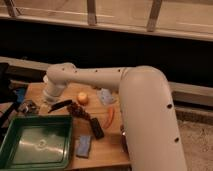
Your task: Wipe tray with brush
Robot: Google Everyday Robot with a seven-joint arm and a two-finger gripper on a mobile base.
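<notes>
Gripper (27, 107), a greyish metal end on the white arm (95, 80), sits low over the left part of the light wooden table (107, 145), just beyond the far rim of the large shallow green plastic tray (25, 147). Whether it is parted or closed cannot be told, nor whether anything is clamped in it. Tray lies at the near left corner of the table, rim up, with a small pale mark on its floor. Slim dark brush with long black handle (60, 105) is seen just beyond the tray's far right corner, slanting up to the right, just right of the gripper and below the arm's thick wrist. Contact between brush and gripper cannot be made out. Round yellow-orange ball (82, 98) sits near the brush's upper end. Brownish lumpy item (79, 112) lies close by the brush, and beside it a flat black rectangular bar (96, 128). Small blue sponge-like block (84, 146) rests just right of the tray. Orange carrot-shaped piece (110, 116) and pale crumpled object (106, 96) lie further right, near the arm's bulky white body.
</notes>
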